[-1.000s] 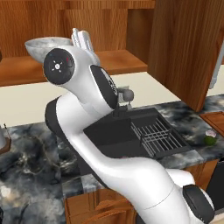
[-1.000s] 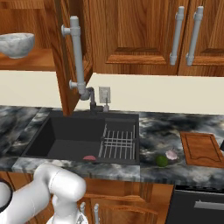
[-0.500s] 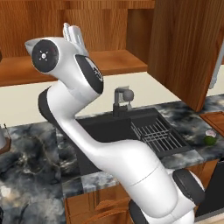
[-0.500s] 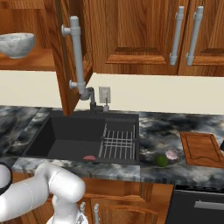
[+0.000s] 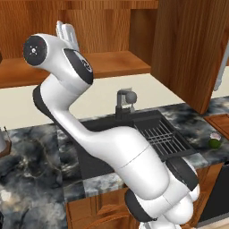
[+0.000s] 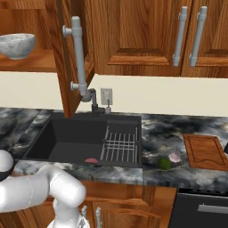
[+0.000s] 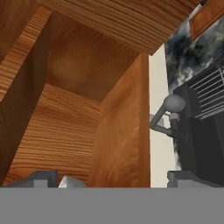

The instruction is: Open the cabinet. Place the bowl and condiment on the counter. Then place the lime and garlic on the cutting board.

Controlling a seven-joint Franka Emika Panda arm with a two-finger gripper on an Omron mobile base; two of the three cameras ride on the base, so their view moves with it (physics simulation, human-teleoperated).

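No legible text, label, brand, number or sign found on any surface in these views. Cabinet doors, counter, sink and the robot arm's housing carry no readable markings.

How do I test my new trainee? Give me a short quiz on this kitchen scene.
1. True or false: one door of the cabinet stands open.
2. Where is the bowl? A) inside the cabinet B) on the toaster C) on the floor
3. Fill in: in the right base view, the lime and garlic lie on the counter just left of the ____.

Key: 1 true; 2 A; 3 cutting board.
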